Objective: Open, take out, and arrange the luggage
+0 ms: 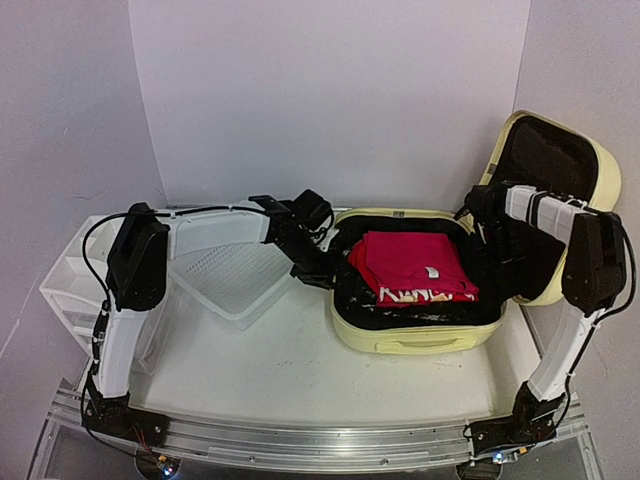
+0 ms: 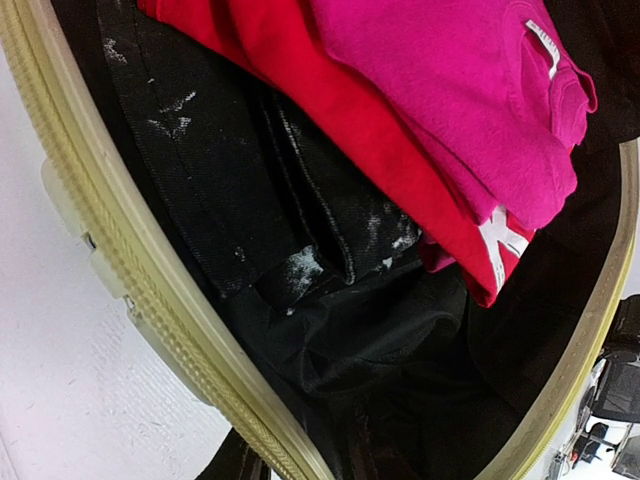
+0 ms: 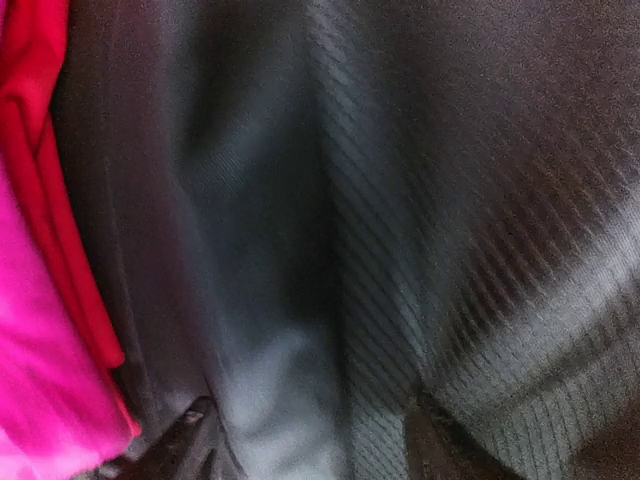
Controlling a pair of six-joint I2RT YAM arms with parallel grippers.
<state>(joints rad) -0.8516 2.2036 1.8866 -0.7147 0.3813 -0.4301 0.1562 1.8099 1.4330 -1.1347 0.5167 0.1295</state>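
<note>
One piece of luggage [image 1: 410,335], pale yellow, sits open on the table [image 1: 290,370] right of centre, lid [image 1: 555,160] propped up at the far right. Inside, a pink top [image 2: 450,90] lies on a red one [image 2: 330,110], w/ dark denim [image 2: 220,170] beneath. L gripper [image 1: 318,270] reaches in over the left rim (jaws hidden, can't tell their state). R gripper [image 3: 310,435] is down against the black lining [image 3: 400,200], fingertips [image 3: 190,430] spread apart. White mesh basket [image 1: 225,275] sits just left of the case.
</note>
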